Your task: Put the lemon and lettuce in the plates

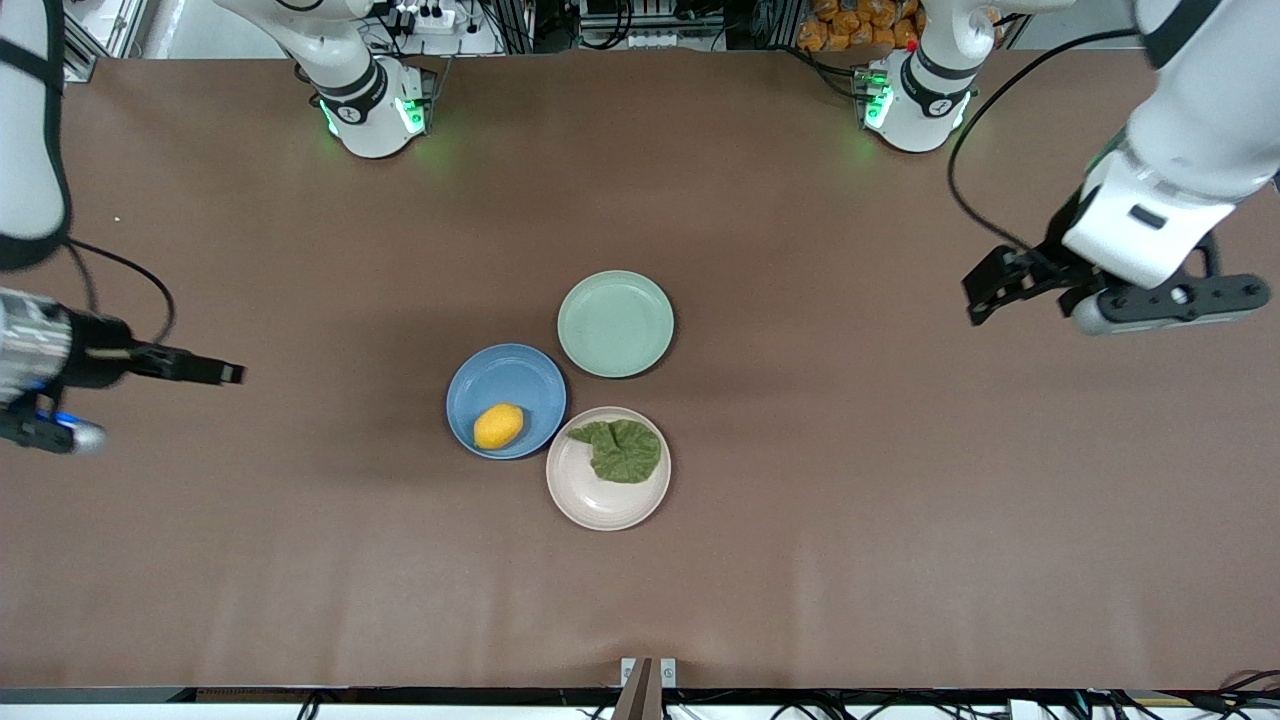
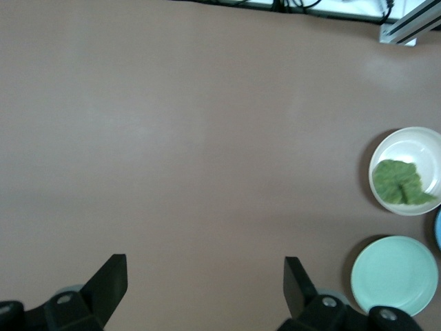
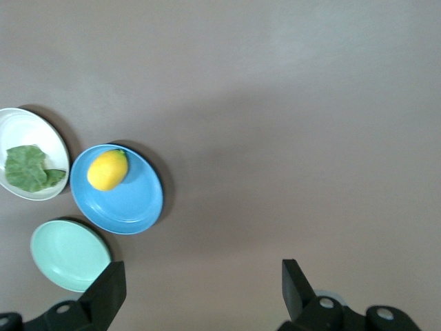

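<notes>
We log the lemon (image 1: 498, 426) lying in the blue plate (image 1: 520, 375), lower centre of the front frame, toward the plate's near rim. The lettuce (image 1: 622, 450) lies in the beige plate (image 1: 600, 505), just below and beside the blue one, its pointed end reaching the rim next to the blue plate. The green plate (image 1: 615, 324) sits above both, bare. The three plates cluster rim to rim at the middle of the counter (image 1: 900, 550).

Left pincer (image 1: 985, 290) hangs at the right edge of the front frame, over bare counter, well apart from the plates. Its wrist view shows both fingers (image 2: 110, 279) spread wide with nothing between them. Right pincer (image 1: 225, 374) hangs at the left edge of the front frame, also over bare counter. Its fingers (image 3: 107, 289) stand wide apart in its wrist view, holding nothing.

Our judgement: both items are placed, and the task looks complete or nearly so. The step in hand reads as the retreat. To do it well, we would keep both arms high and clear of the cluster, with the pincers left spread. We would also check that the lettuce tip does not hang over the rim, since a slight nudge could drag it out.
</notes>
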`<state>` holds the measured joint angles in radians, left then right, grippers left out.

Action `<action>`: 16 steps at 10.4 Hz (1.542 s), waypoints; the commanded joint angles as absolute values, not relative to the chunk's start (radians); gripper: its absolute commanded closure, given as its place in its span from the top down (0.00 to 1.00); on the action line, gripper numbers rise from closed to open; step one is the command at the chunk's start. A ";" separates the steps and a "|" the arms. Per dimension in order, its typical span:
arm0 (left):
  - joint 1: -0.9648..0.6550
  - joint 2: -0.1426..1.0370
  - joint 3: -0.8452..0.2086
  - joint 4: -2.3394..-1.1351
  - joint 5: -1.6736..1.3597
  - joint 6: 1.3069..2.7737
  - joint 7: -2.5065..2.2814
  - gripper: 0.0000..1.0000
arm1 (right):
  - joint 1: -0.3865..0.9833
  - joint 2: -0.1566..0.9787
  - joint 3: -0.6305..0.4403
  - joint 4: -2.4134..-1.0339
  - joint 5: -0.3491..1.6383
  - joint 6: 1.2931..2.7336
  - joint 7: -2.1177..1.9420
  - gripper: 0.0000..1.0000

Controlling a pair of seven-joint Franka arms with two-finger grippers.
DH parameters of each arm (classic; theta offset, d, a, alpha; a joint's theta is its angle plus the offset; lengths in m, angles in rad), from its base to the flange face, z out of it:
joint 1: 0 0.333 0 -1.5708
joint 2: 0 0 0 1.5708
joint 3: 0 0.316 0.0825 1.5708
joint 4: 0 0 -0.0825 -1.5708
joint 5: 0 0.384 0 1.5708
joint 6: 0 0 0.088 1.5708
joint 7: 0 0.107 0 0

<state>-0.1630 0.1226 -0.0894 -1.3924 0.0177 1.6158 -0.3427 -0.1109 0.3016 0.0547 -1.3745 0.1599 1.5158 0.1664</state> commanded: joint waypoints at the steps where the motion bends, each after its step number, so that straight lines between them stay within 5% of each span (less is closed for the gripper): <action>1: -0.101 0.051 -0.097 -1.477 -0.009 1.601 -0.289 1.00 | -0.101 0.171 0.051 -1.457 0.088 1.522 0.135 1.00; 7: 0.000 0.014 -0.153 -1.522 0.006 1.603 -0.224 1.00 | -0.078 0.035 -0.008 -1.522 0.002 1.519 -0.011 1.00; 16: 0.002 0.029 -0.181 -1.509 0.025 1.579 -0.137 1.00 | -0.074 -0.018 0.069 -1.600 0.011 1.528 0.000 1.00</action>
<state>-0.0159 0.0427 -0.1705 -1.5003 0.0331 1.5975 -0.1729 -0.0753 0.0167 0.0614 -1.5641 0.0213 1.5189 -0.0053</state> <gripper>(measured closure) 0.000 0.000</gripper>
